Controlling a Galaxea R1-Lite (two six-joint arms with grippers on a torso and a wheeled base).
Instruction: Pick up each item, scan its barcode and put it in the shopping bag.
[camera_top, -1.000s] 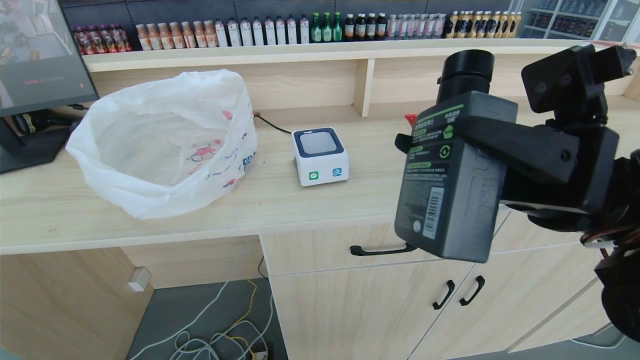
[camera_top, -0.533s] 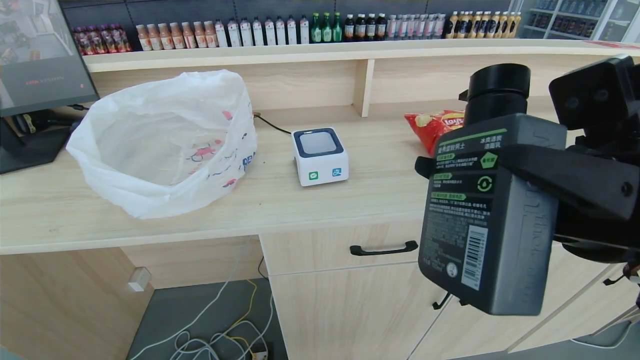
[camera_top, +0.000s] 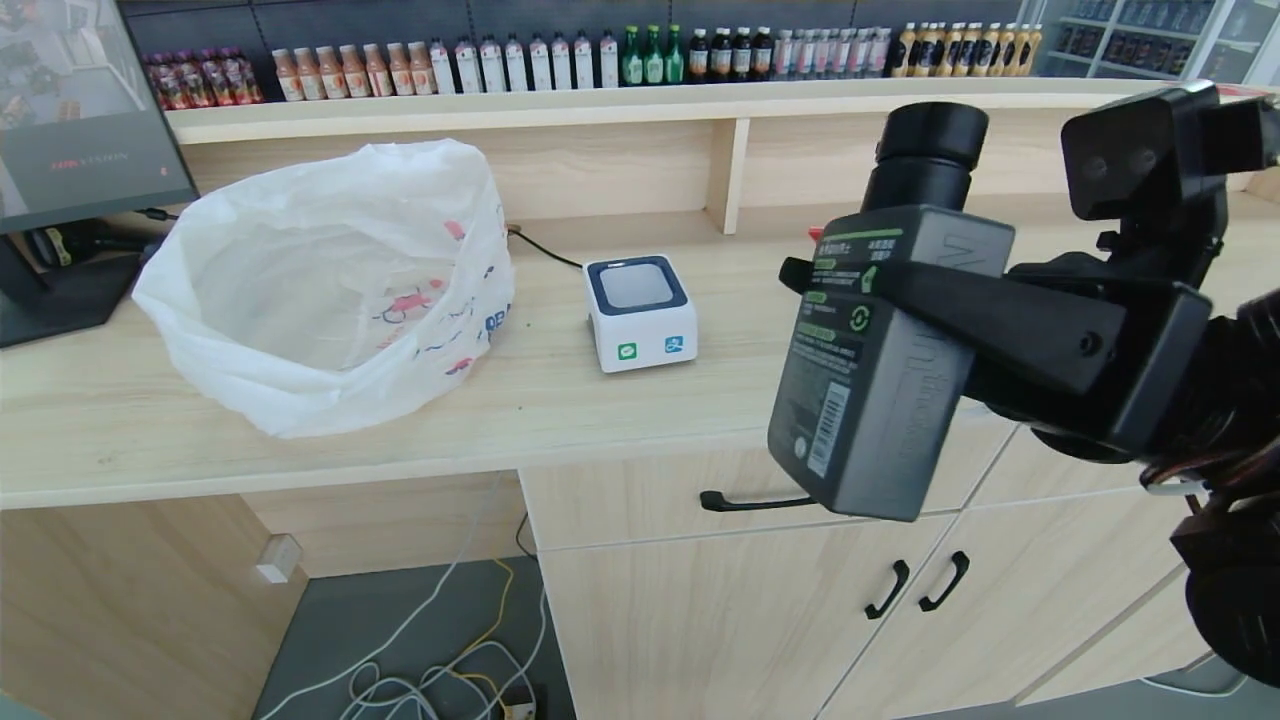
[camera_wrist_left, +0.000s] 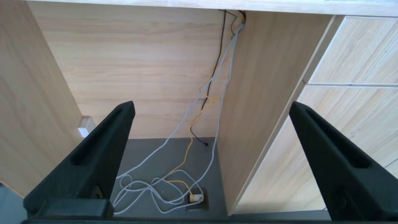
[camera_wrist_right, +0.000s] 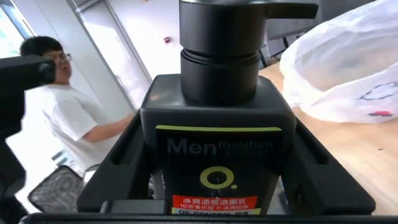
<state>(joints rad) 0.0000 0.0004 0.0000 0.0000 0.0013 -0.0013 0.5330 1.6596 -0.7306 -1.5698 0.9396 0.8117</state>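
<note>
A dark grey bottle with a black cap hangs in the air over the counter's front edge, to the right of the scanner. My right gripper is shut on it, one finger across its label side. The barcode strip faces left and downward. In the right wrist view the bottle sits between the right gripper's fingers. The white scanner stands mid-counter with its window up. The white shopping bag stands open at the left. My left gripper is open below the counter.
A red snack bag corner peeks out behind the bottle. A monitor stands at the far left. The back shelf carries a row of drinks. Drawer handles and floor cables lie below the counter.
The right gripper swung the bottle down and to the right, then back up and left toward the scanner. The bottle now tilts more and hides most of the red snack bag again.
</note>
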